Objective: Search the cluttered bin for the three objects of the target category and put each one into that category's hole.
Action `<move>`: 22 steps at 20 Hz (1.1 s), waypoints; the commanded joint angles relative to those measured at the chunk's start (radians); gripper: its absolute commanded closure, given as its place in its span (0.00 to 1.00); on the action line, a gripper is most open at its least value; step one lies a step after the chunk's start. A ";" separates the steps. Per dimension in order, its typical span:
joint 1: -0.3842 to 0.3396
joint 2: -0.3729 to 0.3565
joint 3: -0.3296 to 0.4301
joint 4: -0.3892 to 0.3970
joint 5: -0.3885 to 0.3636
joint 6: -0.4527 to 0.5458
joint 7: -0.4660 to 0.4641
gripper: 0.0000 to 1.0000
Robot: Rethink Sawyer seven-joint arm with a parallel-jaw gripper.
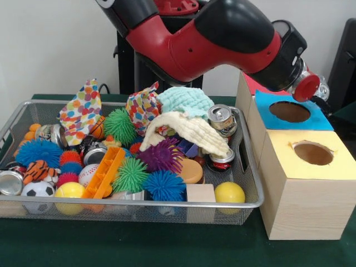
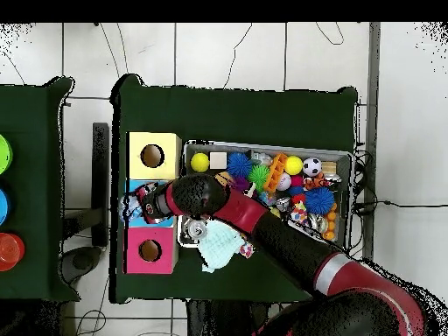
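Observation:
The wire-mesh bin (image 1: 139, 204) is full of toys. A silver can (image 1: 222, 119) leans at its right end on a cream cloth (image 1: 186, 130), with a second can (image 1: 222, 159) just below it. More cans lie at the left: one by the front corner (image 1: 10, 182) and one further back (image 1: 47, 132). The arm reaches out of the bin to the right. My gripper (image 1: 321, 90) hangs over the blue-topped box (image 1: 289, 112) beside its hole. Something silvery shows at its tip; I cannot tell what it is. In the overhead view the gripper (image 2: 136, 205) covers the blue box beside the bin (image 2: 262, 146).
A yellow-topped box with a hole (image 1: 313, 153) stands nearest the camera and a red-topped box (image 1: 253, 83) behind the blue one. Overhead, the yellow box (image 2: 152, 156) and pink box (image 2: 150, 250) flank the gripper. Spiky balls, cloths, wooden cubes and an orange block (image 1: 103, 172) fill the bin.

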 commanded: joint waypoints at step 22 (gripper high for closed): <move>0.022 -0.112 -0.194 -0.047 0.025 0.040 0.066 0.00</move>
